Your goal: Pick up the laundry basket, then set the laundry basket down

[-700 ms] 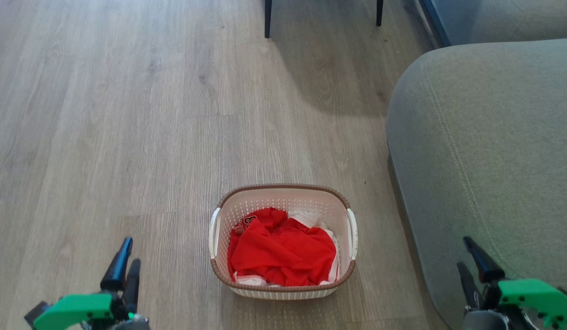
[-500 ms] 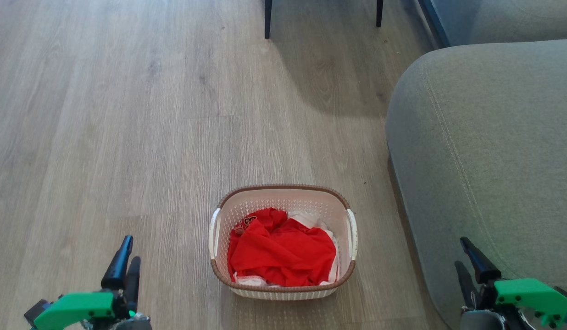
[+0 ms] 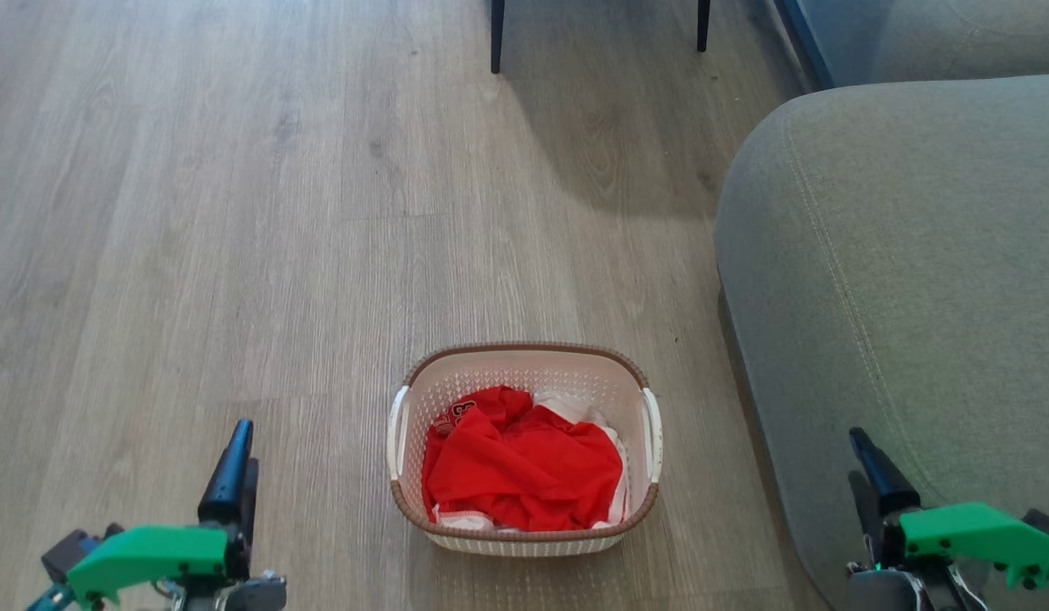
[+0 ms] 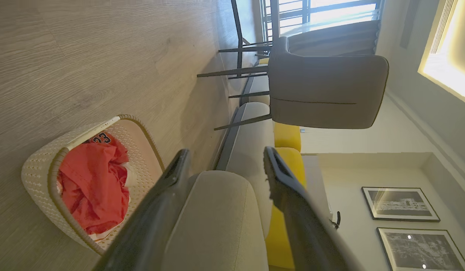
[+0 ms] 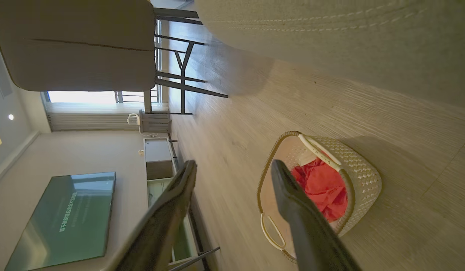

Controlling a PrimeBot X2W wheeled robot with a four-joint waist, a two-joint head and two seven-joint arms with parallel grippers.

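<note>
Item count: one laundry basket (image 3: 524, 373), cream-white and perforated, with one brown rim and two white handles, the left-side handle (image 3: 396, 433) and the right-side handle (image 3: 652, 433). The basket stands upright on the wood floor (image 3: 236, 212), low in the middle of the head view, between the two grippers. Contents: one crumpled red garment (image 3: 520, 467) lying over white cloth (image 3: 575, 406), all below the rim. Grippers: two. The left gripper (image 3: 243, 445) is at the lower left, well apart from the left-side handle; in its wrist view the left gripper (image 4: 227, 152) has both fingers spread wide, with the basket to the left of them. The right gripper (image 3: 855, 458) is at the lower right, in front of the edge of the sofa (image 3: 906, 280) and apart from the right-side handle; in its wrist view the right gripper (image 5: 233, 162) is likewise spread, and one finger overlaps the basket in the picture without touching it. Furniture: one grey sofa on the robot's right and two dark chair legs (image 3: 496, 34) at the top edge. Clearances: a narrow strip of bare floor separates the basket's right side from the sofa base. Broad bare floor extends to the basket's left and beyond its far wall up to the chair legs.
</note>
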